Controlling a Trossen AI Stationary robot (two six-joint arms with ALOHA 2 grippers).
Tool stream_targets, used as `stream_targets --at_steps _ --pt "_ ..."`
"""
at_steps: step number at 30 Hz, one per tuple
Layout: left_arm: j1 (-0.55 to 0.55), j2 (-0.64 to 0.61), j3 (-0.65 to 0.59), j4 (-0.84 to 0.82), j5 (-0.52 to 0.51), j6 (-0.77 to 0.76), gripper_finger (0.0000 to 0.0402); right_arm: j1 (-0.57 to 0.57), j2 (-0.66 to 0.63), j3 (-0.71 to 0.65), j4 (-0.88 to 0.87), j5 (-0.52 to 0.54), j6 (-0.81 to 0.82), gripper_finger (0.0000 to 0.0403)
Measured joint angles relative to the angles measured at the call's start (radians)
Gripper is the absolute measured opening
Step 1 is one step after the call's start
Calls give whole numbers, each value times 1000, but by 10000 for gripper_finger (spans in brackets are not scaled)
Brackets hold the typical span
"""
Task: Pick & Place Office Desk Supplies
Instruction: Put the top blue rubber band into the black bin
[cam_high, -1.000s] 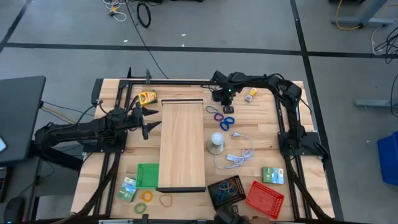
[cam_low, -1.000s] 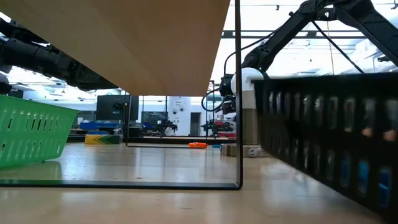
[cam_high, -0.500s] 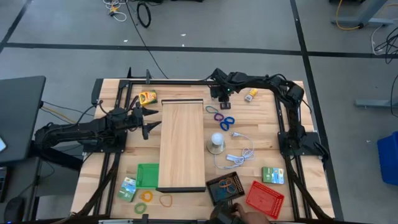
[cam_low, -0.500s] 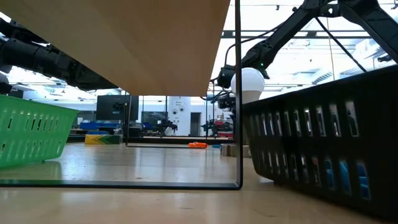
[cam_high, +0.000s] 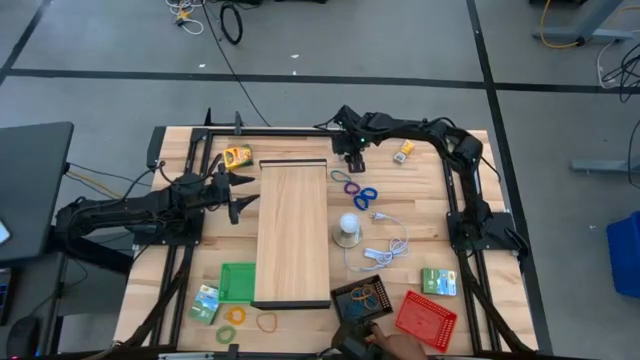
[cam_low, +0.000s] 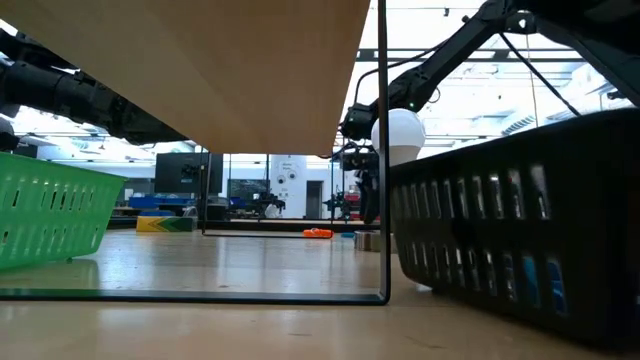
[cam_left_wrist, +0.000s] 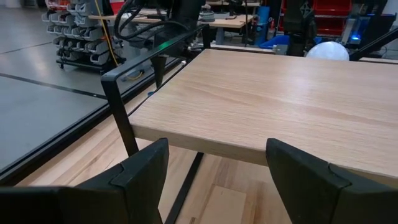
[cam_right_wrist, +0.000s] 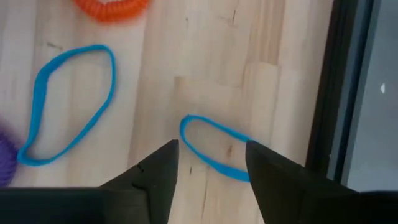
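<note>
In the right wrist view, a small blue band (cam_right_wrist: 184, 129) lies flat on the wood under my right gripper (cam_right_wrist: 211, 149), whose open fingers stand on either side of it. One end of the band is hidden behind a finger. A bigger blue band (cam_right_wrist: 113, 74), an orange coil (cam_right_wrist: 112, 7) and a purple loop (cam_right_wrist: 5, 155) lie beside it. In the high view, my right gripper (cam_high: 352, 158) hangs over the far middle of the table, pointing steeply down. My left gripper (cam_high: 243, 195) waits open at the left, facing the long wooden board (cam_high: 293, 233).
A white bulb (cam_high: 347, 226) and a white cable (cam_high: 385, 250) lie right of the board. Green (cam_high: 237, 282), black (cam_high: 360, 300) and red (cam_high: 425, 315) mesh trays sit at the near edge, with a person's hand (cam_high: 375, 340) at the black one. Card boxes (cam_high: 438, 281) (cam_high: 237, 156) and loose bands (cam_high: 268, 321) lie about.
My right gripper has risen a little, drifted toward the table's far left and tipped. At the near edge the black mesh tray has been shifted toward the left and tilted; it now fills more of the low view.
</note>
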Motion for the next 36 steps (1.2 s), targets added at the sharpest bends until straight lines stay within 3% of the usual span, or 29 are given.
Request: stream_targets --at_steps 13,24,28,33,36 --pt "0 0 0 -1 0 0 273 12 13 29 -87 -42 18 181" --pt "0 0 0 2 0 -3 273 19 114 115 -154 -17 10 173" --pt "0 0 0 2 0 -1 273 30 119 135 -182 -6 -9 135" --pt "0 0 0 1 0 0 273 45 120 139 -210 1 -27 28" --pt "0 0 0 1 0 0 273 55 120 141 -230 13 -30 12"
